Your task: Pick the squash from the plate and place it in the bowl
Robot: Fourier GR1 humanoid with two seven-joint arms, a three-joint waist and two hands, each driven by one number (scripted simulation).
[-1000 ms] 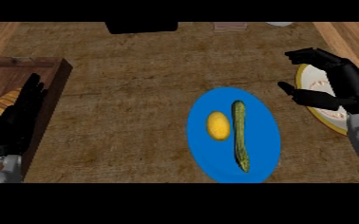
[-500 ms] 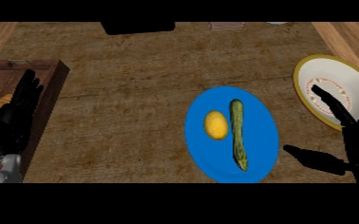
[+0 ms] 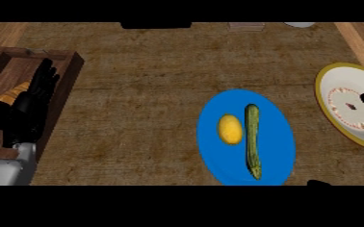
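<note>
Blue plate (image 3: pixel 277 125) — squash (image 3: pixel 252 139), lemon (image 3: pixel 229 129), bowl (image 3: pixel 328 84) beside

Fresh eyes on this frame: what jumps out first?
The bright blue plate at lower right of the counter, carrying a long green squash with a small yellow lemon lying just left of it, apart. Next, the yellow-rimmed bowl cut off by the right edge. The left hand rests open at the left edge over a brown wooden box; the right hand barely shows.
</note>
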